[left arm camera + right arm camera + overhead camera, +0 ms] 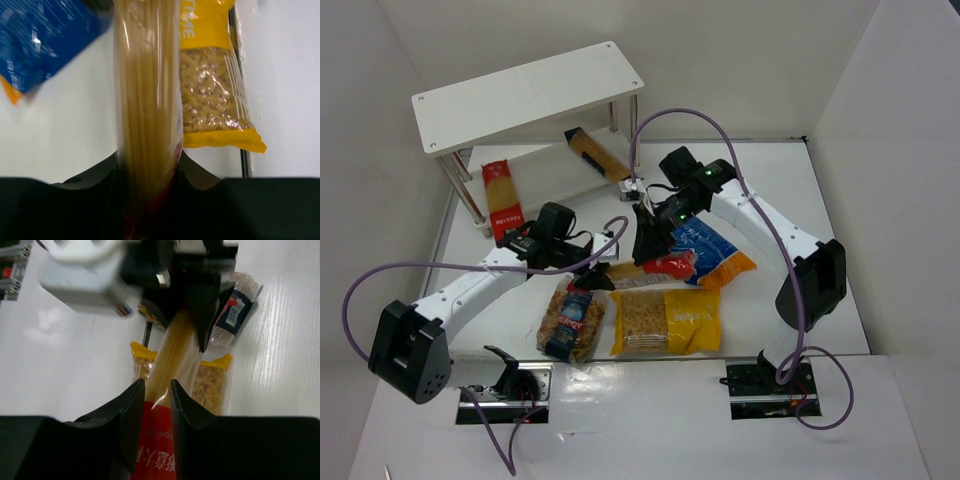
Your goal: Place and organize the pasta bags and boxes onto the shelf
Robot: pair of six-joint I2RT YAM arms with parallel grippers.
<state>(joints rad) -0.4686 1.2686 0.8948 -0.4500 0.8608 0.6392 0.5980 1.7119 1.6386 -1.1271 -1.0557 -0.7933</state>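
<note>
**Item handled:** 1 held spaghetti packet [650, 268], long and narrow. Its clear film shows pale straight strands, and both ends are printed red. It lies at the centre of the top view, running left to right between the 2 hands. It is held clear of the bench [800, 190].

**Left hand** [603, 278]: clamped on the clear section, with strands passing straight between its fingers.

**Right hand** [645, 250]: narrow, pinching the packet at the start of the right red end.

**Shelf** [530, 90]: white, 2 tiers on thin metal legs, in the upper left of the frame. The lower tier carries 2 items:
- a shelved spaghetti packet [502, 200] on the left
- a tan box with dark blue end [598, 155] on the right, lying diagonally

**Loose on the bench:**
- a blue-orange bag [720, 250], just right of the held packet's right red end
- a yellow bag [665, 320] of short pasta, below centre
- a clear bag with blue label [570, 322], touching the yellow bag's left edge
</note>
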